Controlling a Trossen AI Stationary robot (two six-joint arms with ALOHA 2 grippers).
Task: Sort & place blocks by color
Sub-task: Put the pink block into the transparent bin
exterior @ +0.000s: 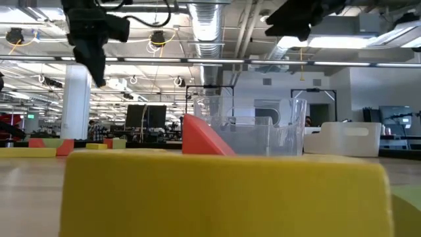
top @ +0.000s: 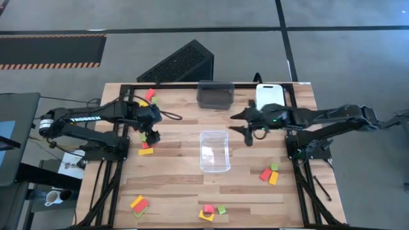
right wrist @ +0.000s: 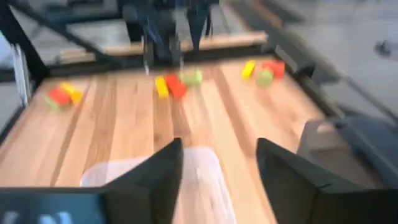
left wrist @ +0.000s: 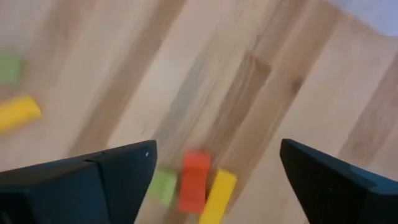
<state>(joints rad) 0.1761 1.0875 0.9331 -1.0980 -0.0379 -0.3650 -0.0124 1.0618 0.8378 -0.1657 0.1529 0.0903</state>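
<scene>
Red, yellow and green blocks lie in small clusters on the wooden table: far left (top: 150, 96), left middle (top: 146, 148), near left (top: 139, 204), near middle (top: 211, 212) and right (top: 270, 174). My left gripper (top: 152, 135) hangs open, pointing down, well above the left-middle cluster. That cluster's green (left wrist: 163, 186), red (left wrist: 194, 180) and yellow (left wrist: 217, 196) blocks show between its fingers. My right gripper (top: 232, 123) is open in the air, right of and beyond the clear bin (top: 214, 151), pointing toward the table's left. It holds nothing.
A dark bin (top: 215, 94) and a white bin (top: 270, 96) stand at the far edge, and the clear bin stands in the table's middle. The low view is filled by a yellow block (exterior: 223, 191) with a red wedge (exterior: 204, 138) behind it. Bare wood lies between the clusters.
</scene>
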